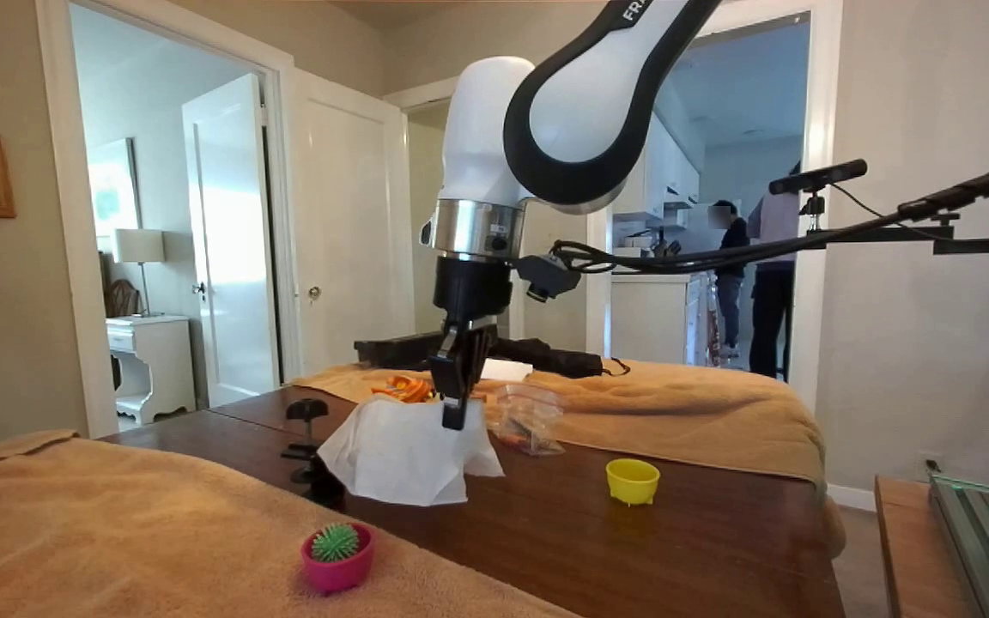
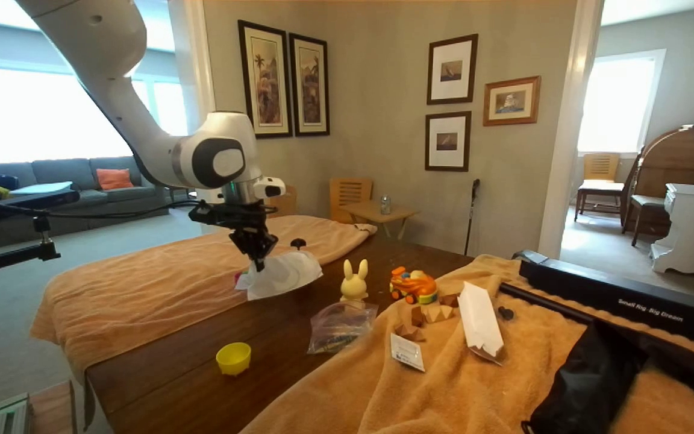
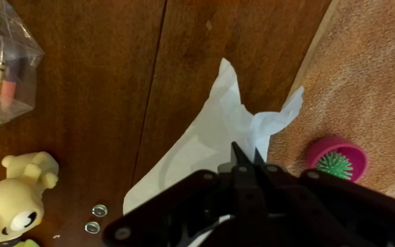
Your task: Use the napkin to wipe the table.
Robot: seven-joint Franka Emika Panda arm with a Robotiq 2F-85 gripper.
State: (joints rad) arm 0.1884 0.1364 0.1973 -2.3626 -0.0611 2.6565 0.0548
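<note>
Dark wooden table (image 3: 91, 96), wrist view: towel (image 3: 362, 82) at three o'clock, plastic bag (image 3: 15, 68) at nine, rabbit figurine (image 3: 22, 192) at eight, two clear discs (image 3: 99, 210) half-past seven! In an exterior view, yellow bowl (image 1: 632, 482), four o'clock from the bag!

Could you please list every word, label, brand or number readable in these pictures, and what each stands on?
"Small Rig-Big Dream": on the long black box.
"FRA": on the robot arm, cut off at the picture's top edge.
The print on the small white packet is too small to read.
</note>
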